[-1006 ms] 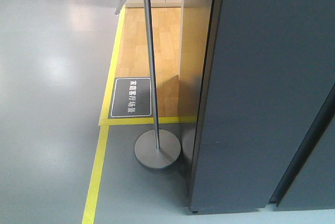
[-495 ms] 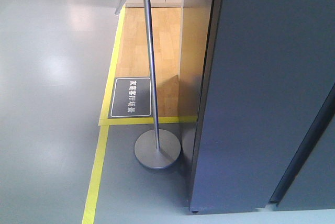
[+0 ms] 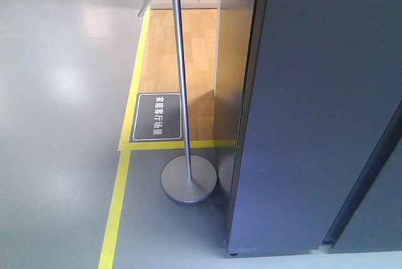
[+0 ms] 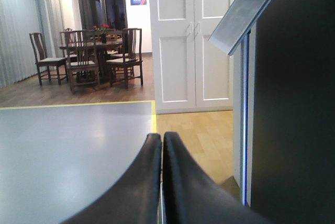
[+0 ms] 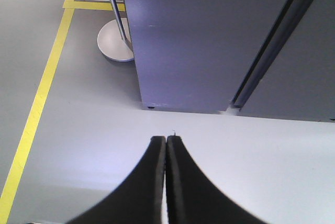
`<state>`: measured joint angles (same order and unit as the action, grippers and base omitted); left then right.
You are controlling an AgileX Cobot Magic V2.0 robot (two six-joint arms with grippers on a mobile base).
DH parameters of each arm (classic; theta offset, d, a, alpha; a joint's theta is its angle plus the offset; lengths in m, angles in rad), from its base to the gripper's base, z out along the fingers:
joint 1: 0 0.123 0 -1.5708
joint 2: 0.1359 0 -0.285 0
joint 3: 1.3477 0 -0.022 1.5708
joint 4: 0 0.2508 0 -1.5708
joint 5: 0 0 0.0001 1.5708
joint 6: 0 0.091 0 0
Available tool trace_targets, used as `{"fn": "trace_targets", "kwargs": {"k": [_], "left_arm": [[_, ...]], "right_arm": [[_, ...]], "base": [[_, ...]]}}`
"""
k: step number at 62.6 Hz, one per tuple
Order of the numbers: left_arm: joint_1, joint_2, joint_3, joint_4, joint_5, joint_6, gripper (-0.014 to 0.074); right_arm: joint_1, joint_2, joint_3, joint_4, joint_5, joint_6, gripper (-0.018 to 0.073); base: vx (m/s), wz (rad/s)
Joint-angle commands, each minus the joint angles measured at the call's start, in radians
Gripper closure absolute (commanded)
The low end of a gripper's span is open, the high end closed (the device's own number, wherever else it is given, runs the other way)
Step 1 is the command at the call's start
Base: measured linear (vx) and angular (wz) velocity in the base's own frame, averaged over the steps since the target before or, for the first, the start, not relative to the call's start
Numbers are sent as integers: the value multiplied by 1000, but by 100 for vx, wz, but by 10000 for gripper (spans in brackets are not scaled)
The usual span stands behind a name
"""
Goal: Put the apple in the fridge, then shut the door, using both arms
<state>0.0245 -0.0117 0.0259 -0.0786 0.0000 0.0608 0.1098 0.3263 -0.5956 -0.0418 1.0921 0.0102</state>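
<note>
I see the fridge [image 3: 314, 112] at three o'clock, tall, dark grey, upright on the floor; its door [image 5: 309, 72] sits shut; no apple visible

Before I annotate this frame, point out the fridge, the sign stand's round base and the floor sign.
fridge [image 3: 314, 112]: front view, dark grey side panel.
sign stand's round base [image 3: 188, 181]: front view, disc top.
floor sign [image 3: 157, 117]: front view, centre.
</note>
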Motion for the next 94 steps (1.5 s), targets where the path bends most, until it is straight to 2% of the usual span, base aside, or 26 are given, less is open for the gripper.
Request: {"fn": "trace_targets", "kwargs": {"k": [1,21,31,48,94], "left_arm": [[23,-16,29,-3,-58,-49,603],[37,-16,29,-2,-42,-70,603],[37,-16,29,-2,-76,-86,603],[37,-16,21,-3,-123,-86,603],[37,-16,21,-3,-123,-86,603]], "right_arm": [[1,11,-23,-2,-51,-10,563],[1,11,-23,-2,-51,-10,563],[1,11,-23,-2,-51,-10,563],[1,11,-23,-2,-51,-10,563],[1,6,-23,-1,-54,-10,563]], "base": [[0,0],[0,0],[0,0],[0,0],[0,0]]}}
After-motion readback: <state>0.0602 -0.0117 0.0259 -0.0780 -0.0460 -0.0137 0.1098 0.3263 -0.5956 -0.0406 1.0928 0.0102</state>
